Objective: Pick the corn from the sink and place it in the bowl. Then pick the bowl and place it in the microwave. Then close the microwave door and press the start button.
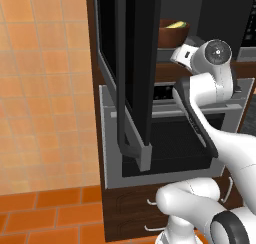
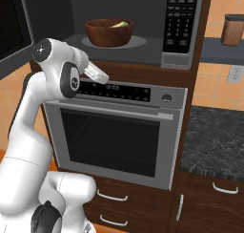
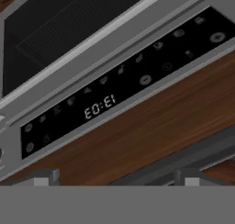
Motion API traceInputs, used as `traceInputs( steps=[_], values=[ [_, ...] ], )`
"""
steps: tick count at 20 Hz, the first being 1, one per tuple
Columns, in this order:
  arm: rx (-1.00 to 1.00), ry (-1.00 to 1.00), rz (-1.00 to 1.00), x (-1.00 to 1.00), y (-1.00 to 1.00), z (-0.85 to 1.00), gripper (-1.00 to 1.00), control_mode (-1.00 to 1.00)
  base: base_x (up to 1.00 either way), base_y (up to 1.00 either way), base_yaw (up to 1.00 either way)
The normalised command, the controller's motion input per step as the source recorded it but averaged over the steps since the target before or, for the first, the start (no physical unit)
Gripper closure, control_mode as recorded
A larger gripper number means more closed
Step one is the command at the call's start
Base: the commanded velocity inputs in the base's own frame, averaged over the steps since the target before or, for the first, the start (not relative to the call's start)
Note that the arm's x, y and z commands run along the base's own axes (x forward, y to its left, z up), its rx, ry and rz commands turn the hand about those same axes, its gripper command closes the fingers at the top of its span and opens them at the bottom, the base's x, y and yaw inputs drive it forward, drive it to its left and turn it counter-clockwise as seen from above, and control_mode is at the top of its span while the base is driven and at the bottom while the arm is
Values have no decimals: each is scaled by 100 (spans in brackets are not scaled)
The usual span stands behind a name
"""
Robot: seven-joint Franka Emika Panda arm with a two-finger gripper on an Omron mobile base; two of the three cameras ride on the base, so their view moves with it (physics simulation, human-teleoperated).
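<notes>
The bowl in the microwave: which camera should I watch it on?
Use the right base view: the bowl shows whole inside the microwave, the corn lying in it. In the left base view the open microwave door hides the bowl's left part. The hand view faces the oven panel.

Both base views flank the arm facing the oven (image 2: 114, 136); hand view hugs its display (image 3: 98, 106).

Orange tile floor (image 1: 45, 210), pale tiled wall (image 1: 45, 88), dark wood cabinets (image 2: 209, 198) (silver handles), dark counter (image 2: 214, 136).
</notes>
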Motion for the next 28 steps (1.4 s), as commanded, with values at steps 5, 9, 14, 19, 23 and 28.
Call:
traceInputs(
  steps=[5, 9, 14, 19, 23, 28],
  values=[
    [-31, -3, -2, -3, 8, -30, -100, -100, 0, 0, 0],
    [-29, -19, -1, -13, 4, -16, -100, -100, 0, 0, 0],
    [-33, -21, -6, -27, 15, -11, -100, -100, 0, 0, 0],
    [-31, -21, -12, -34, 24, -6, -100, -100, 0, 0, 0],
    [-22, -14, -17, -56, 49, 0, -100, -100, 0, 0, 0],
    [-18, -3, -15, -61, 75, 0, -100, -100, 0, 0, 0]
  ],
)
